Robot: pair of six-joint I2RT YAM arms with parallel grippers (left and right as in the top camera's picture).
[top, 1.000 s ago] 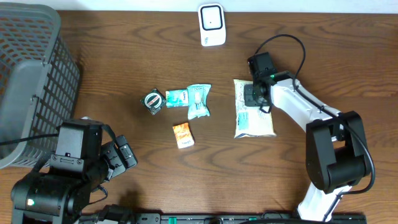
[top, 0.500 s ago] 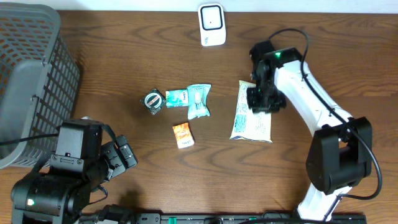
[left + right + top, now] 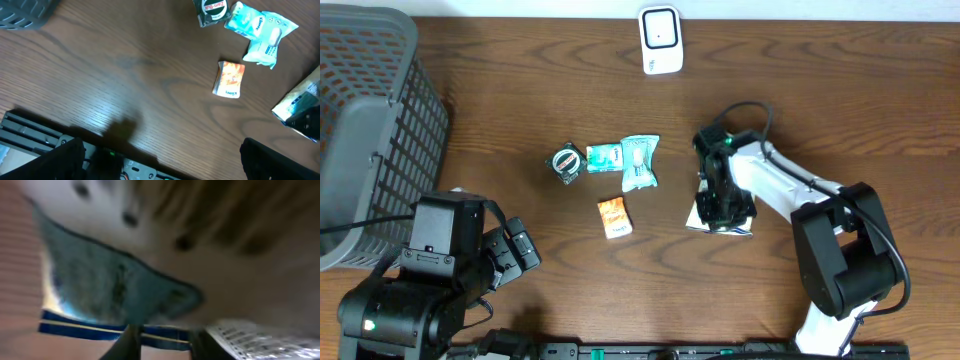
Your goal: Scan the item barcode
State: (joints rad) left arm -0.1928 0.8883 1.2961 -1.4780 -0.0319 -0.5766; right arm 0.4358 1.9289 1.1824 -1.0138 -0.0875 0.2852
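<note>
The right gripper (image 3: 724, 203) has its jaws part open at the packet (image 3: 720, 229), tipped on edge right of the surface's middle, likely to turn its barcode toward the scanner (image 3: 660, 40) at the far edge. The left gripper (image 3: 165, 155) waits at the front-left corner with its jaws wide apart.

Brown wood-grain table (image 3: 520, 80), grey lattice basket (image 3: 360, 120), orange packet (image 3: 614, 216), white pouch (image 3: 110, 285) with blue stripes.
</note>
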